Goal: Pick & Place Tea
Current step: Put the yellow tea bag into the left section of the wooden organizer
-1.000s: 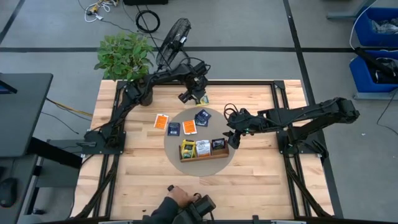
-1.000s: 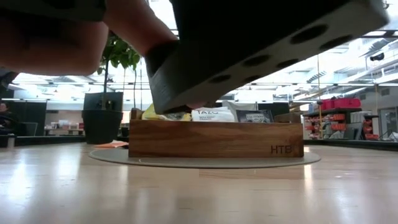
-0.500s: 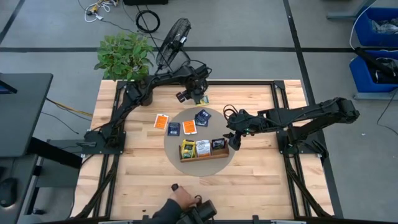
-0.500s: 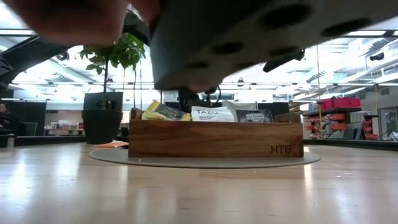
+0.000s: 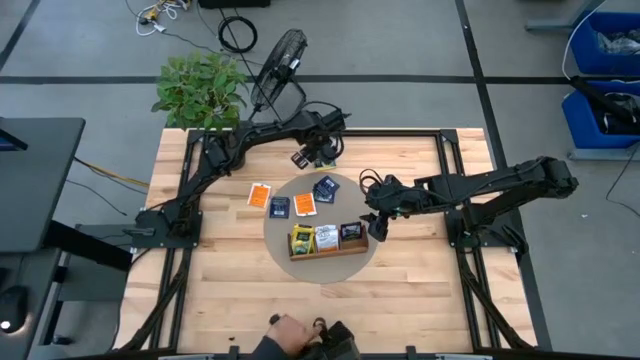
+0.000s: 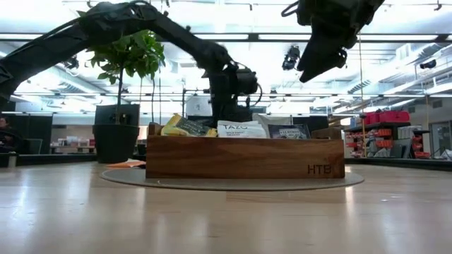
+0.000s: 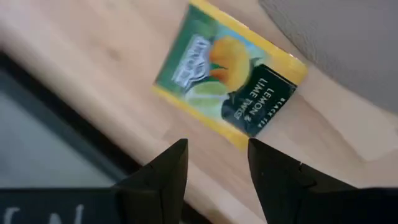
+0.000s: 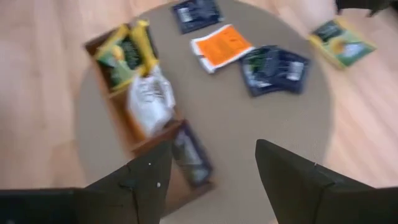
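A green-and-yellow tea packet [image 7: 227, 93] lies flat on the bare wood just beyond the round grey mat [image 5: 352, 200]; in the high view it peeks out beside the fingers [image 5: 328, 159]. My left gripper [image 7: 214, 158] hovers open over it, touching nothing [image 5: 318, 150]. Orange [image 5: 259, 195] and dark blue [image 5: 325, 188] packets lie flat on the mat and the wood. The wooden tray [image 5: 356, 246] holds yellow, white and dark packets standing in its compartments [image 6: 244, 130]. My right gripper [image 5: 378, 222] hangs open above the tray's right end [image 8: 211, 162].
A potted plant [image 5: 200, 90] and a fan [image 5: 280, 60] stand at the table's far left corner. A person's hand [image 5: 285, 332] with a dark object [image 5: 335, 340] is at the near edge. Bare wood lies left and right of the mat.
The person's hand and dark object, which blocked the low view, have drawn back toward the near edge, so the tray and both arms show there now. My left gripper has shifted a little toward the table's right, above the green-and-yellow packet.
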`<action>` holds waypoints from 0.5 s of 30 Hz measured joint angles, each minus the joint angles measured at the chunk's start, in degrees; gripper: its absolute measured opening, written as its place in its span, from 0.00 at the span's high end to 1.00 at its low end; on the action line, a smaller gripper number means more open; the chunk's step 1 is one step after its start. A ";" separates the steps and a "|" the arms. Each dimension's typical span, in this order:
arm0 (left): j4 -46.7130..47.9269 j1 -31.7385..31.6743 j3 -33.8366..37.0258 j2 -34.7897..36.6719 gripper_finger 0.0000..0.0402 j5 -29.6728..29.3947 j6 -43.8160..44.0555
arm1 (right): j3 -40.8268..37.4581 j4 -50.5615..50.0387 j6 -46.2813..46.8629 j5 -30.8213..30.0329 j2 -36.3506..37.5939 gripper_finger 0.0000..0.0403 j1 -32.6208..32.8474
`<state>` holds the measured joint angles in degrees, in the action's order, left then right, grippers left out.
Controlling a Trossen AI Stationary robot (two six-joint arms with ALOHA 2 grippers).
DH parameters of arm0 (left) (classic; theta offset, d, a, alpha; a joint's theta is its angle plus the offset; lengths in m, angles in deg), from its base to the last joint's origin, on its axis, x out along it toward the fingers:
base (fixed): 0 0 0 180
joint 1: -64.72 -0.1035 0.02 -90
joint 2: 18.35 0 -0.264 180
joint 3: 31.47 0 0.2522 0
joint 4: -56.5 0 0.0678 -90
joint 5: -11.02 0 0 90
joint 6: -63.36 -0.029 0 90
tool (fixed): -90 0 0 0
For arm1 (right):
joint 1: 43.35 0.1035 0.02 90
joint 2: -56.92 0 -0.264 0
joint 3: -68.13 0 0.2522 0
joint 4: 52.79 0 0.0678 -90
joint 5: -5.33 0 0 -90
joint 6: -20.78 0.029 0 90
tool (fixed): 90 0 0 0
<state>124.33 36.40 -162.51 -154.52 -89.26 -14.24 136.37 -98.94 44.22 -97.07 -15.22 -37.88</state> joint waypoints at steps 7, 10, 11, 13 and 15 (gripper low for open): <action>5.33 1.94 -9.58 1.64 0.63 -5.56 27.16 | 0.00 -2.67 1.13 -8.57 0.02 0.40 0.00; 7.45 1.89 -13.33 2.66 0.66 -3.54 37.34 | 0.00 -4.96 2.56 -10.29 0.03 0.40 0.03; 8.56 1.95 -13.96 3.42 0.66 -1.97 40.11 | 0.00 -6.11 3.37 -10.84 0.07 0.40 0.12; 8.09 1.94 -14.52 4.99 0.68 2.09 45.75 | -0.02 -8.61 5.11 -11.45 0.14 0.40 0.18; 8.30 2.31 -14.52 6.54 0.70 5.90 49.66 | -0.11 -11.94 7.61 -12.03 0.31 0.40 0.60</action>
<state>132.63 38.72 -177.02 -147.98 -83.35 35.42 136.26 -110.89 51.83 -109.10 -14.91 -37.27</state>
